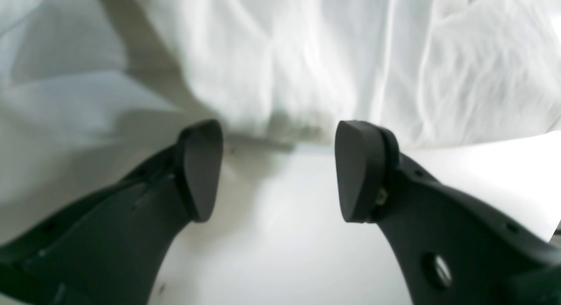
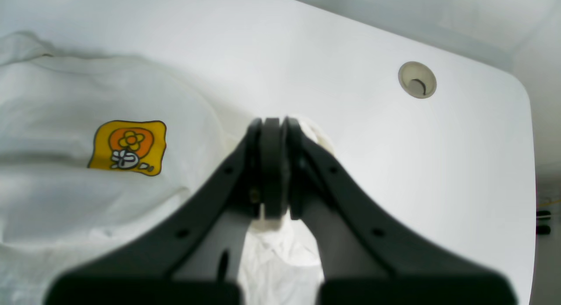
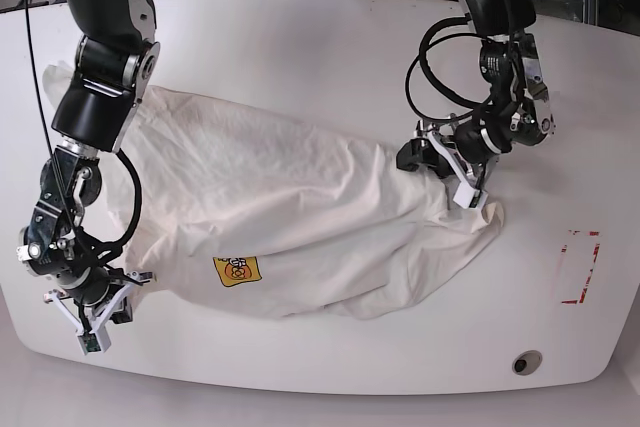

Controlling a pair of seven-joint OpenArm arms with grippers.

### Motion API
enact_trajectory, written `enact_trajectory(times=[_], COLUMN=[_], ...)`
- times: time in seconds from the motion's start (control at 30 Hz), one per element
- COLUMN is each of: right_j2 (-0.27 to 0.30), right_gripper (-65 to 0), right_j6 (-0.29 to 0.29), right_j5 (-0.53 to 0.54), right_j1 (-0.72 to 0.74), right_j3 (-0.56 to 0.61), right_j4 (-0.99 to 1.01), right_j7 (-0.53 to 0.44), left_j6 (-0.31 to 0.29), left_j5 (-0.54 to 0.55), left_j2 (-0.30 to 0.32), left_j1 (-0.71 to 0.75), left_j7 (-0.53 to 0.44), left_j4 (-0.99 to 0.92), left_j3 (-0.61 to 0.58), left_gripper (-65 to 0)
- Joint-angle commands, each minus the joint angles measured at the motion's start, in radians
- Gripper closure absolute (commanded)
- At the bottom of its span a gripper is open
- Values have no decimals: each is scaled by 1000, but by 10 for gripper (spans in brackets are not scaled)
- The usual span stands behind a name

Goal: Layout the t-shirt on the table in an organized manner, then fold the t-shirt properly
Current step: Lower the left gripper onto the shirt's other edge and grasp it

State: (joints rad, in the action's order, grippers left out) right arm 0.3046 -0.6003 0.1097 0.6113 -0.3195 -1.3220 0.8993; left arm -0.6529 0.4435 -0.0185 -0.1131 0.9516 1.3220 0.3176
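The white t-shirt (image 3: 300,197) lies crumpled across the middle of the table (image 3: 300,37), with its small yellow patch (image 3: 237,269) near the front. My left gripper (image 3: 440,169) stands at the shirt's right end. In the left wrist view the left gripper (image 1: 280,164) is open just above the table (image 1: 285,252), facing the edge of the t-shirt (image 1: 307,55), with nothing between its fingers. My right gripper (image 3: 90,312) is at the shirt's front left corner. In the right wrist view the right gripper (image 2: 272,125) is shut on a bunch of white cloth, beside the yellow patch (image 2: 128,147) on the t-shirt (image 2: 65,200).
A round grommet hole (image 3: 525,362) sits near the front right edge; the right wrist view shows another grommet hole (image 2: 417,79) by a rounded table corner. Red tape marks (image 3: 578,267) lie at the right. Cables hang from the left arm above the shirt's end.
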Motion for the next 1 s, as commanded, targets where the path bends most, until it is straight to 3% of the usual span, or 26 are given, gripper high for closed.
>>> enact_trajectory(times=[0.0,0.33,0.43,0.57,0.63,0.83,0.97], right_j2=[12,12,12,12,12,18,20], right_gripper=[0,0,0,0,0,0,0], right_j6=[4,4,3,3,3,3,3], right_j5=[11,12,12,12,12,11,6], right_j1=[37,35,35,35,37,49,71], right_j3=[-2,-2,-2,-2,-2,-11,-53], right_j4=[-21,-21,-21,-21,-21,-21,-21], right_j7=[-21,-19,-18,-16,-16,-16,-15], left_j6=[-5,0,0,0,2,40,61], left_j5=[4,1,-1,-1,-2,-1,5], left_j2=[-4,-21,-21,-21,-21,-13,21], left_j1=[-36,-50,-50,-67,-76,-102,-139], left_j7=[10,-32,-32,-32,-30,-19,40], left_j4=[-28,-68,-68,-68,-68,-16,55], left_j3=[-10,-91,-105,-114,-127,-150,-150], left_gripper=[-381,-353,-257,-42,0,0,0])
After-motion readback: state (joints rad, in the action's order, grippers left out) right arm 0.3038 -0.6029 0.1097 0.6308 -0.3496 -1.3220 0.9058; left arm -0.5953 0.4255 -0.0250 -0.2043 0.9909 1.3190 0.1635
